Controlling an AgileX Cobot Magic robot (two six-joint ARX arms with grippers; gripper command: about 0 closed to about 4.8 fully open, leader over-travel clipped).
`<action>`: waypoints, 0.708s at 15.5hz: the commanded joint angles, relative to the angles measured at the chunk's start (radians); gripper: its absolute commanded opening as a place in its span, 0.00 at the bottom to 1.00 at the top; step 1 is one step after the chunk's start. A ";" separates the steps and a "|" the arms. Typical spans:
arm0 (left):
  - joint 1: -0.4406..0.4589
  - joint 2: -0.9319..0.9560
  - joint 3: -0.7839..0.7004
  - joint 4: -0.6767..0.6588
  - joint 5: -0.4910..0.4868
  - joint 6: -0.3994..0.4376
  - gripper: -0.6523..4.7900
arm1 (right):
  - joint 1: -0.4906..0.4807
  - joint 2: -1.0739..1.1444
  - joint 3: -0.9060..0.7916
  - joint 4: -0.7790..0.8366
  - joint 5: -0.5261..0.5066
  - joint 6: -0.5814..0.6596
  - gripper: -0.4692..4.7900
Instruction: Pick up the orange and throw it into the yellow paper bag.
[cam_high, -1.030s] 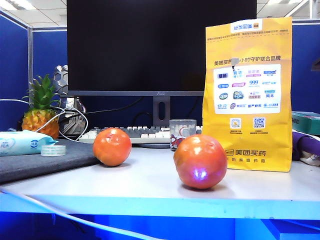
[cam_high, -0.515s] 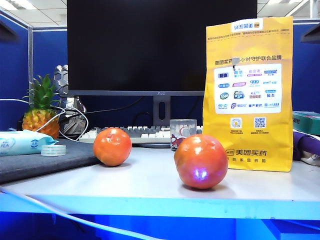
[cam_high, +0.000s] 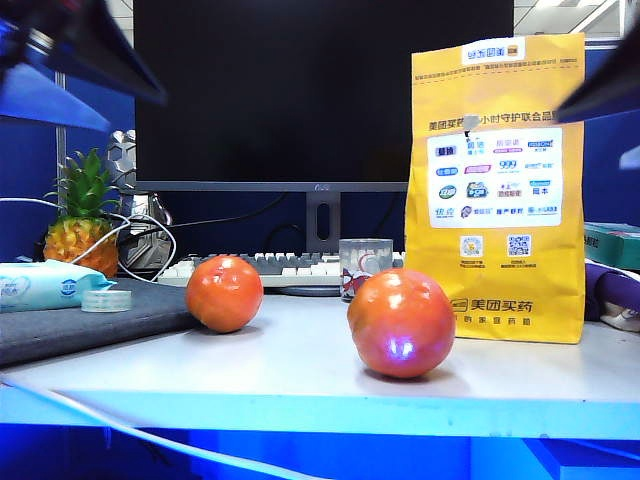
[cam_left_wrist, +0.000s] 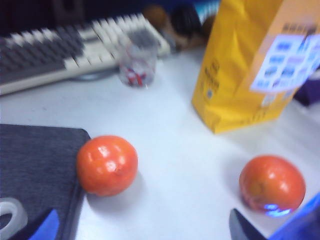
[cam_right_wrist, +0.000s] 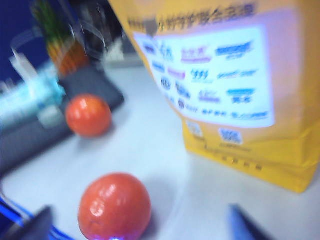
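Observation:
The orange (cam_high: 402, 322) is glossy, with a purple glint low on its skin, and rests near the table's front edge, just left of the yellow paper bag (cam_high: 497, 190). The bag stands upright with its printed face forward. My left gripper (cam_high: 80, 65) hangs blurred at the upper left, high above the table. In the left wrist view the left gripper (cam_left_wrist: 142, 232) is open over bare table, with the orange (cam_left_wrist: 272, 184) off to one side. My right gripper (cam_high: 612, 110) hangs at the upper right beside the bag. The right gripper (cam_right_wrist: 139, 233) is open, above the orange (cam_right_wrist: 115, 206) and apart from it.
A second, glossy orange-red fruit (cam_high: 223, 292) sits left of centre beside a grey mat (cam_high: 90, 320). Behind stand a glass (cam_high: 364, 267), a keyboard (cam_high: 270, 268), a monitor (cam_high: 320, 95), a pineapple (cam_high: 82, 225), a wipes pack (cam_high: 45, 285) and a tape roll (cam_high: 106, 300). A white cable (cam_high: 120, 425) crosses the front edge.
Both arms have swung inward into the upper corners of the exterior view, the left one further in. The two fruits and the bag have not moved.

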 joint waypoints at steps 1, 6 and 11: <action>-0.002 0.056 0.087 -0.079 0.047 0.032 1.00 | 0.046 0.200 0.095 0.011 -0.034 -0.049 1.00; -0.084 0.069 0.128 -0.174 0.046 0.074 1.00 | 0.159 0.529 0.280 -0.046 -0.069 -0.190 1.00; -0.163 0.069 0.128 -0.196 -0.016 0.077 1.00 | 0.164 0.726 0.365 -0.058 -0.063 -0.276 1.00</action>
